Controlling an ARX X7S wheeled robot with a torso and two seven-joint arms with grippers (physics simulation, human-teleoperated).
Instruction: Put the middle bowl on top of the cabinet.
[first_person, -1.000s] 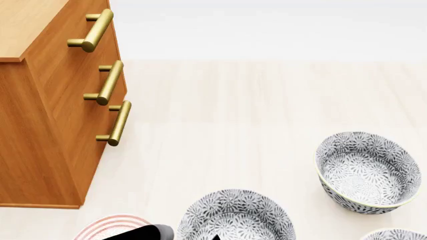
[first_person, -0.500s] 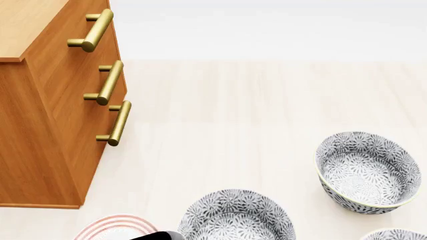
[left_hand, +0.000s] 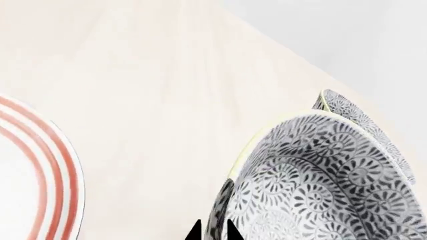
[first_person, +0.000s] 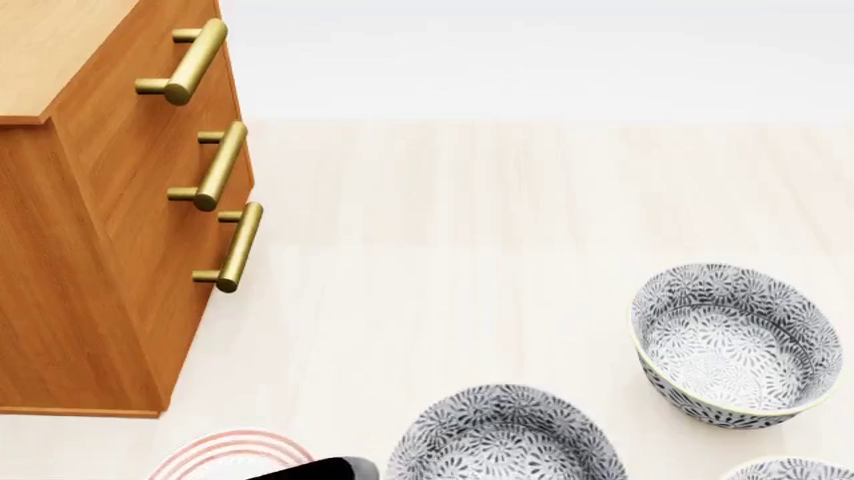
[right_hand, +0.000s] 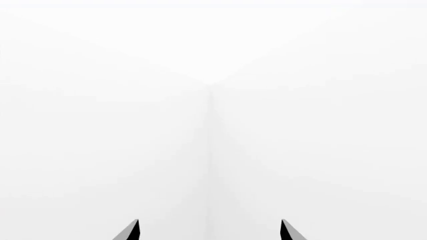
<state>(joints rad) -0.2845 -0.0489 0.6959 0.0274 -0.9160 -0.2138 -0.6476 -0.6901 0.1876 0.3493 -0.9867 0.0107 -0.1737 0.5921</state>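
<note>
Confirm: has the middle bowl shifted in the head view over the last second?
Yes. The middle bowl slid rightward, away from the cabinet and toward the far right bowl.

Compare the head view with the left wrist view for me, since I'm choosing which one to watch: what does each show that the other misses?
Only the head view shows the cabinet with its brass handles, and a third bowl's rim at the corner. Only the left wrist view shows the left end effector's tips straddling the middle bowl's rim. Both show that bowl, the bowl beyond it, the red-ringed plate and the pale floor.
</note>
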